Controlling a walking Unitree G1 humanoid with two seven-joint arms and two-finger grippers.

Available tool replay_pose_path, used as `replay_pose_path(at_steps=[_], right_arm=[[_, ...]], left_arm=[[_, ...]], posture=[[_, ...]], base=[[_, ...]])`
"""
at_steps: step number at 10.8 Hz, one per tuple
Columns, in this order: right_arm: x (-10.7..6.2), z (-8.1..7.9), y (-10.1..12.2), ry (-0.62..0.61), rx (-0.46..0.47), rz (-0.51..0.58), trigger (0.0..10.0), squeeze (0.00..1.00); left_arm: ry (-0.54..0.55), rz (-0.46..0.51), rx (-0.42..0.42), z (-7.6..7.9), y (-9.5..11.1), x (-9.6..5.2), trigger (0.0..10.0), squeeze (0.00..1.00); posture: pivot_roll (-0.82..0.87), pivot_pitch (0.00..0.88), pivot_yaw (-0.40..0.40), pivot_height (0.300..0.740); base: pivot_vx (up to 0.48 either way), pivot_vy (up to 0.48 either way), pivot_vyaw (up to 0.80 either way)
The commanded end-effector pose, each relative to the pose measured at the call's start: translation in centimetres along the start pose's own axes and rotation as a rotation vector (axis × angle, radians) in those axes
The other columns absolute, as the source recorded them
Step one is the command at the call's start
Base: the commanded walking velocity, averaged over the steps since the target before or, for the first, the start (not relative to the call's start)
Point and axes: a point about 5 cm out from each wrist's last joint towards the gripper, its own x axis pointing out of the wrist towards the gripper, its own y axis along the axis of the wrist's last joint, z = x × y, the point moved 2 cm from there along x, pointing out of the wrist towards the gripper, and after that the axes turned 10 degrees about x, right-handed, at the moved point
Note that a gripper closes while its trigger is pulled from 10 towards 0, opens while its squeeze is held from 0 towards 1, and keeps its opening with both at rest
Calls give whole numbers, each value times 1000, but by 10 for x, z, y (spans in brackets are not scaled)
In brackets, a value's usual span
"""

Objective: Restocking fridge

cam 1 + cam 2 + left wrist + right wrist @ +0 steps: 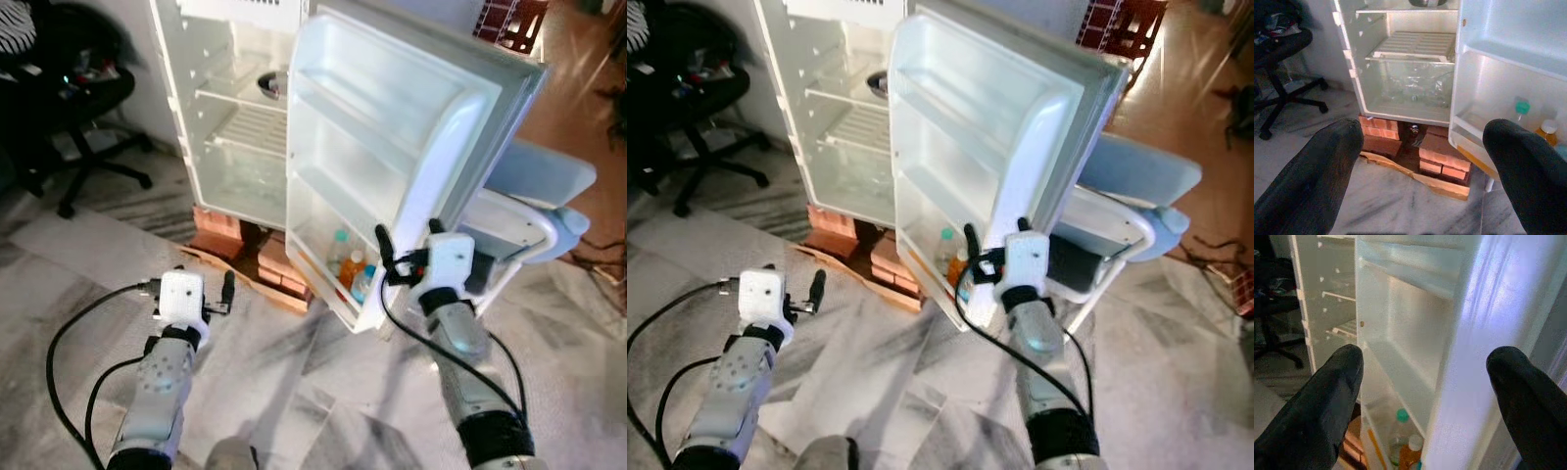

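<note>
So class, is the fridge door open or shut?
Open: the fridge door is swung wide, baring shelves and bottles in its lowest rack.

**What the frames cut off, hide or blur**

The fridge loses its top to the upper edge of the head views, and its open door covers the right part of the interior. A dark bowl-like item on the upper shelf is half hidden behind that door; what it is cannot be told. The bottles in the lowest door rack show only caps and shoulders, their labels unreadable. Behind the door, the pale blue chair is partly covered. At far left the office chair is cropped, and the clutter on it is too dark to identify.
</note>
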Motion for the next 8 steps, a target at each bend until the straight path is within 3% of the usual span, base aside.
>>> replay_pose_path(at_steps=[1, 4, 8], right_arm=[[-2, 5, -1, -16, -10, -3, 10000, 0], [-3, 19, -7, -68, -45, -28, 10000, 0], [-6, 22, -10, -70, -54, -36, 10000, 0]], left_arm=[[3, 6, 8, 0, 2, -1, 10000, 0], [3, -11, 4, 2, -4, -6, 10000, 0], [1, -13, 5, 4, -4, -6, 10000, 0]], posture=[[115, 53, -85, 740], [117, 61, -99, 740], [111, 65, -112, 740]], base=[[0, 0, 0], [82, 0, 0], [0, -417, 0]])
